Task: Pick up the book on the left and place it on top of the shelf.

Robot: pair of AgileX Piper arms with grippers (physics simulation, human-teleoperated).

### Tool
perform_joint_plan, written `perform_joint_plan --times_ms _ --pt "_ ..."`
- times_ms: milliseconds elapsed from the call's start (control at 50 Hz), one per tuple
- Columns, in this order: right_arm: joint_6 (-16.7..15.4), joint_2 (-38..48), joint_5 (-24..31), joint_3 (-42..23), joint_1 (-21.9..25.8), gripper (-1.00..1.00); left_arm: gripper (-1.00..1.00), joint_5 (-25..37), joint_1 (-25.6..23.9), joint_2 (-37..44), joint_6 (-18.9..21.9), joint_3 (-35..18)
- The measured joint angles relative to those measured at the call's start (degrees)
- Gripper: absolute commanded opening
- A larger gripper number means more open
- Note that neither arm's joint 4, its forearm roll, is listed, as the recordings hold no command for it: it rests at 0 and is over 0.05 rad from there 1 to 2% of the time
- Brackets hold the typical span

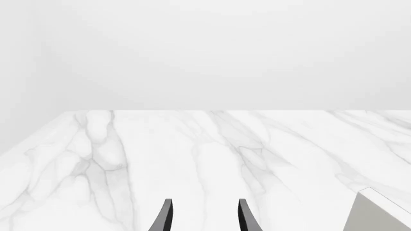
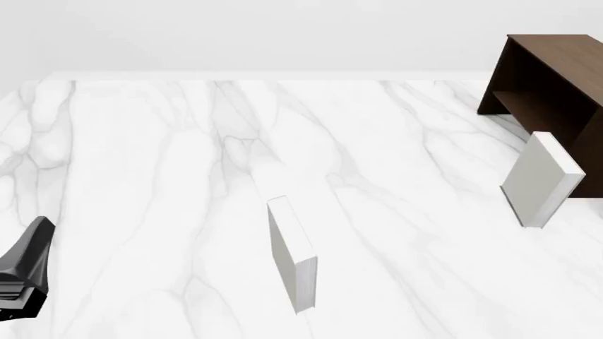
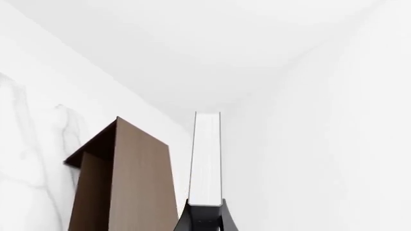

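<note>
Roughly halfway, by the look of it. Lifted already: thin black-covered book with white page edges [image 3: 207, 159], seen edge-on in the right wrist view and pinched at its lower end between the fingers of the right gripper [image 3: 206, 208]. Can't make out much of the cover from there, just dark rims either side of the pages. Not yet set down on the dark brown wooden box-like shelf [image 3: 128, 178], which shows just beside the book in that view without touching it. Left to do, judging from that: carry over the top board, lower, let go.

Over to the front view: shelf [image 2: 556, 70] way out at 2 o'clock on the white marble table [image 2: 169, 176]. No sign of the right arm or the held book in that view, so can't say how high above the table or how close to the shelf top.

Left gripper [image 2: 28, 265] parked down at 8 o'clock, well apart from everything. In the left wrist view, fingers [image 1: 168, 216] spread with nothing between, pointing out over the marble.

Also around: upright pale grey-white book [image 2: 290, 254] at 6 o'clock, and tilted pale grey-white book [image 2: 541, 180] at 3 o'clock, just in front of the shelf.
</note>
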Motion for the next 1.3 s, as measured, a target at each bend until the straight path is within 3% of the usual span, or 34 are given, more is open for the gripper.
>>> perform_joint_plan --times_ms 1300 --pt "-5.0 15.0 -0.1 -13.1 -0.9 -1.0 1.0 0.0 0.0 0.0 0.0 0.0"
